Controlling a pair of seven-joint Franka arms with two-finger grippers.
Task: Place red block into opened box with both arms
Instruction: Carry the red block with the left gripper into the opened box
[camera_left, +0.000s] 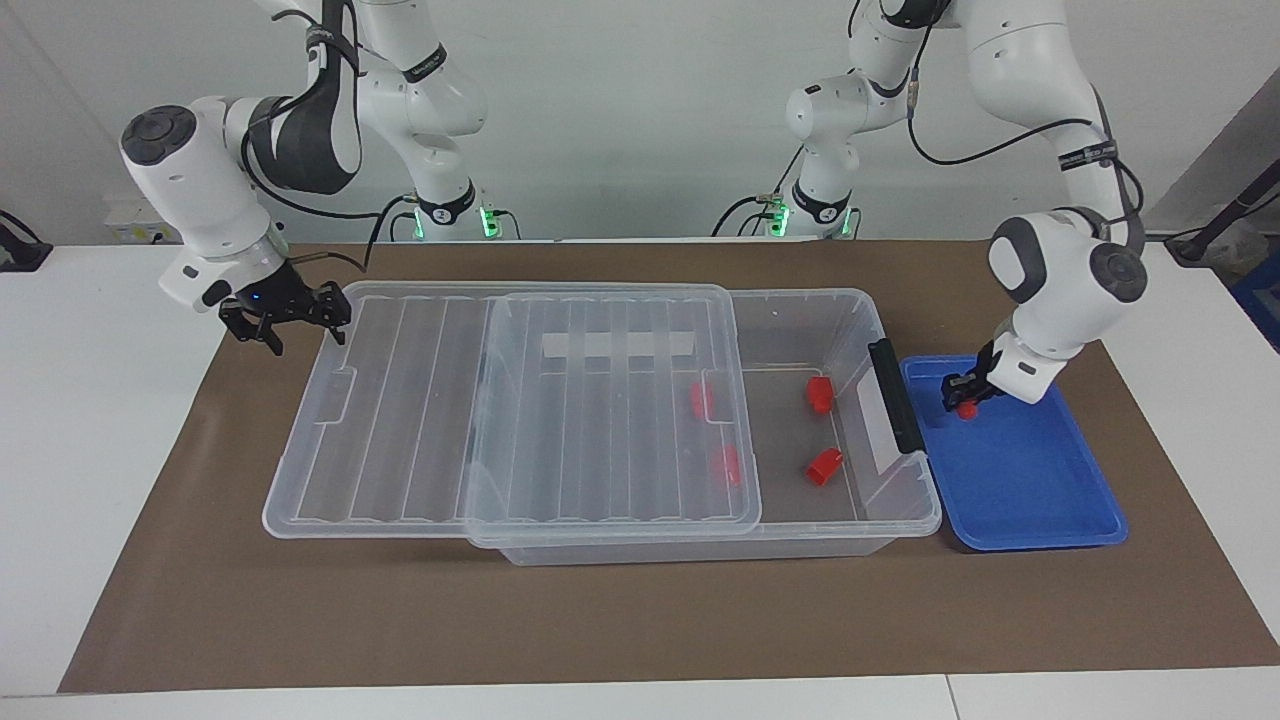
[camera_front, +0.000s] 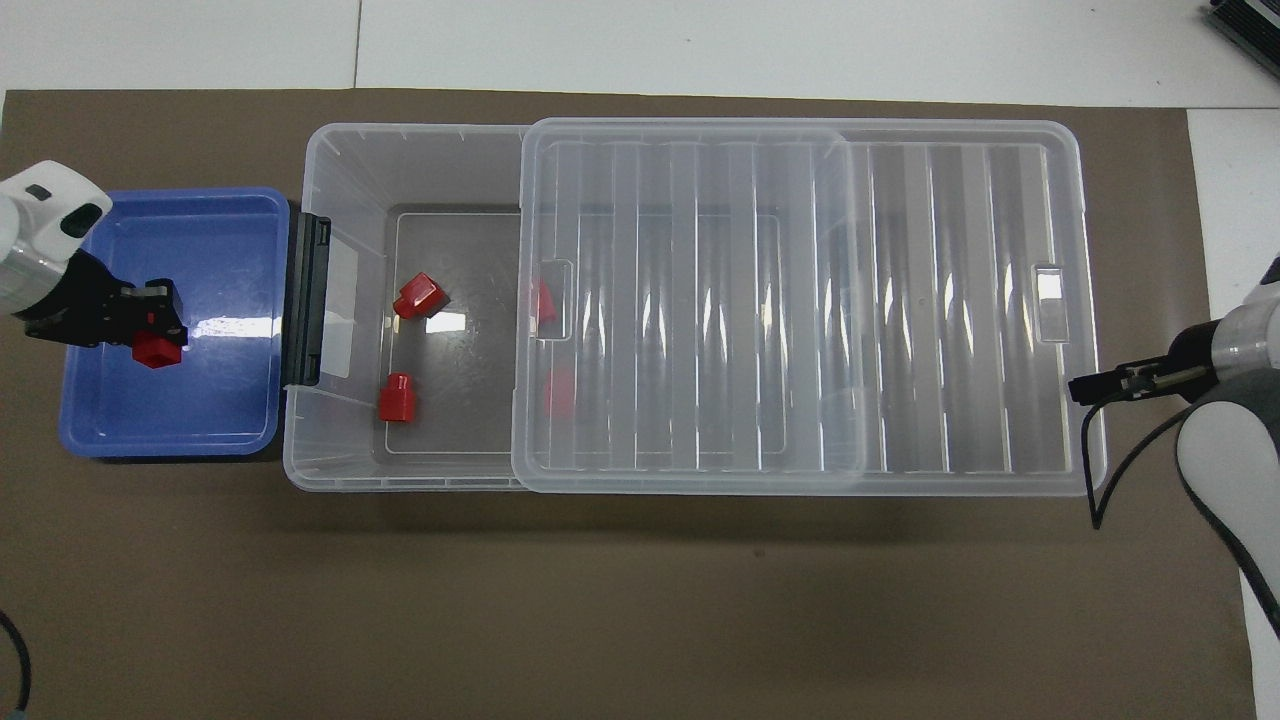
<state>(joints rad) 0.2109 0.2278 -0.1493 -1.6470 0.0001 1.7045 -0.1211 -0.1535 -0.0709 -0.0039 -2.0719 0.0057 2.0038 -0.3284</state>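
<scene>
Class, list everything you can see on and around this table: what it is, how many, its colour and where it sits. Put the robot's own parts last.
table: one, white, under everything
mat: one, brown, on the table
box: one, clear, mid-mat, partly open
lid: one, clear, ribbed, on the box, overhanging toward the right arm's end
handle: one, dark grey, on the box's end beside the tray
tray: one, blue, at the left arm's end
red block: one, in the left gripper, over the tray
other red blocks: four, in the box, two under the lid
arms: two, white
left gripper: black, shut on the red block
right gripper: black, open, at the lid's overhanging end
</scene>
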